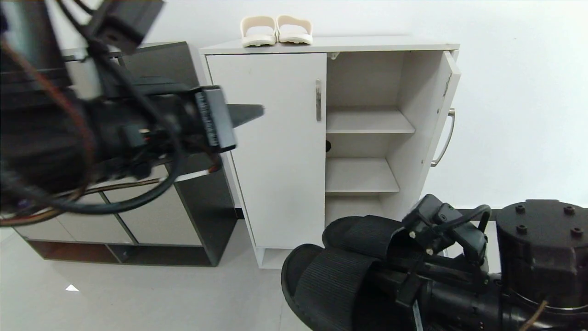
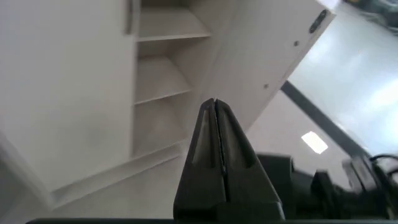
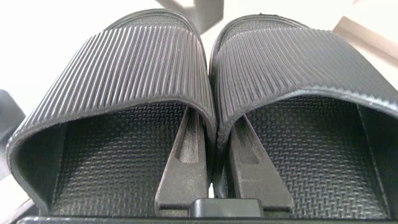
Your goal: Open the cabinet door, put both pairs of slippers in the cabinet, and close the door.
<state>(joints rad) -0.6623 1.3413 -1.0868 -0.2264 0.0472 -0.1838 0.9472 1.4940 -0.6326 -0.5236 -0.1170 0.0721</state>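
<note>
The white cabinet (image 1: pixel 376 44) fills the middle of the head view. Its left door (image 1: pixel 275 156) is shut and its right door (image 1: pixel 434 115) is swung wide, showing 2 shelves (image 1: pixel 367 122) inside. At the frame's left, just beside the cabinet, stands a dark-framed unit (image 1: pixel 202 211) with light grey doors. The pair of black slippers (image 1: pixel 340 271) is low and right of centre, in front of the cabinet's open half. The right tool (image 3: pixel 216 121) grips them with 1 finger inside each slipper, pinching their 2 touching inner walls. The pair of cream slippers (image 1: pixel 277 31) rests side by side on the cabinet's top, at upper centre. The left tool (image 2: pixel 215 112), at middle left, has its fingers pressed together, holding nothing.
</note>
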